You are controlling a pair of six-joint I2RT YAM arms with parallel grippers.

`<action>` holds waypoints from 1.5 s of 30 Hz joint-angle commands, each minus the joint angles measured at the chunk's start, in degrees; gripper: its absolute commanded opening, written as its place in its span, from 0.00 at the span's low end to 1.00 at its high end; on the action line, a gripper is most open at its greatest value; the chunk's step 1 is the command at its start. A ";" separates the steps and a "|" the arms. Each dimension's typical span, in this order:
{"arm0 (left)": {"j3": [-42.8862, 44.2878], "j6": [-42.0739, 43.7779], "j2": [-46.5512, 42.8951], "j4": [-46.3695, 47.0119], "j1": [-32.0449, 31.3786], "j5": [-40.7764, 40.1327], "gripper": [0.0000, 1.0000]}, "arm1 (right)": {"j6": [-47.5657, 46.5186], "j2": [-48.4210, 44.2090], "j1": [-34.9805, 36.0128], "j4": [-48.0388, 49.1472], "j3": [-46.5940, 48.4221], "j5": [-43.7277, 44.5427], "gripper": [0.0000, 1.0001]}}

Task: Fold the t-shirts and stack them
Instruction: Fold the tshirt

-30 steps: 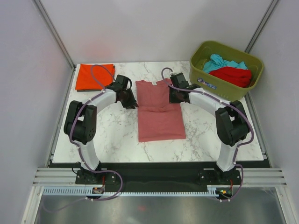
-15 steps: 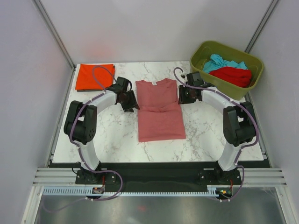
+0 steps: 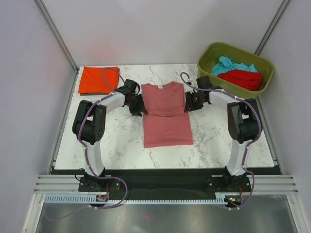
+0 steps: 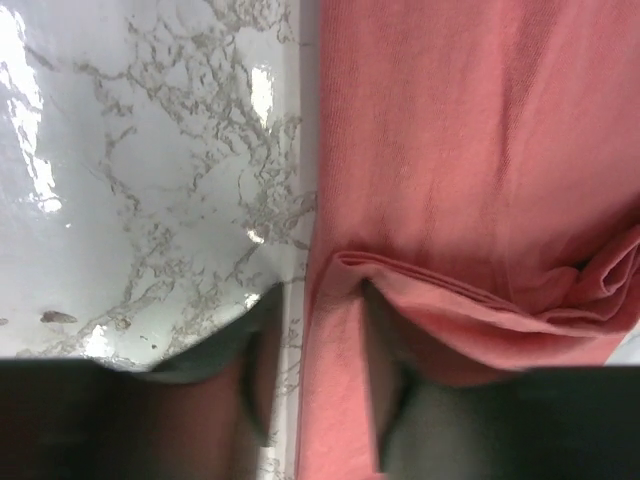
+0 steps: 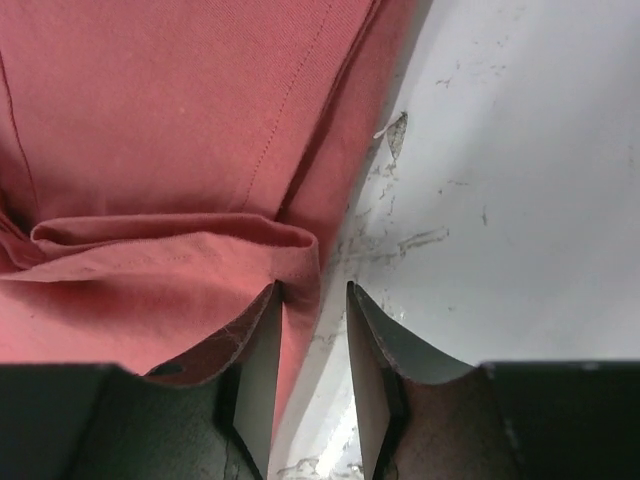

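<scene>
The dusty pink t-shirt [image 3: 166, 116] is seen lying flat at the centre of the marble table [image 3: 116, 141] in the overhead view, its sleeves already turned in so that a narrow upright rectangle is formed, with a crease across it near the middle of the frame. A second ago its upper right edge was covered by the closed right gripper [image 3: 187, 103]; that hold has now been let go, and the gripper has been drawn out to the shirt's right border. In the right wrist view its fingers [image 5: 260, 368] are shown apart, with only the cloth's edge and bare marble between them. The left gripper [image 3: 138, 104] has likewise been widened and is set against the left border at the same height; in its wrist view the fingers [image 4: 385, 420] are parted, a strip of the folded edge lying loose between them, nothing squeezed. The sideways folds are thus judged finished, and a lengthwise fold is taken to be what is left before stacking. A folded orange-red t-shirt [image 3: 98, 80] is seen at the upper left, well apart, where the stack is presumably to be built. The teal t-shirt [image 3: 227, 64] and bright red t-shirt [image 3: 245, 79] are left waiting in the olive-green bin [image 3: 214, 81] at the upper right
</scene>
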 commanded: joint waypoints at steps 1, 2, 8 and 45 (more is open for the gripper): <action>2.22 2.61 0.72 1.10 -0.18 1.03 0.37 | -1.36 1.62 -0.34 2.18 2.29 -3.30 0.39; 2.31 2.61 0.81 1.19 -0.18 0.85 0.27 | -1.01 1.79 -0.34 2.71 1.94 -3.13 0.34; -0.06 -2.74 -0.07 1.01 0.70 -4.15 0.02 | 4.78 1.44 -3.41 6.23 -1.66 3.38 0.00; -7.78 -8.64 -7.19 -1.54 -9.85 -3.18 0.30 | 17.72 -7.45 8.45 13.96 -13.44 -5.50 0.25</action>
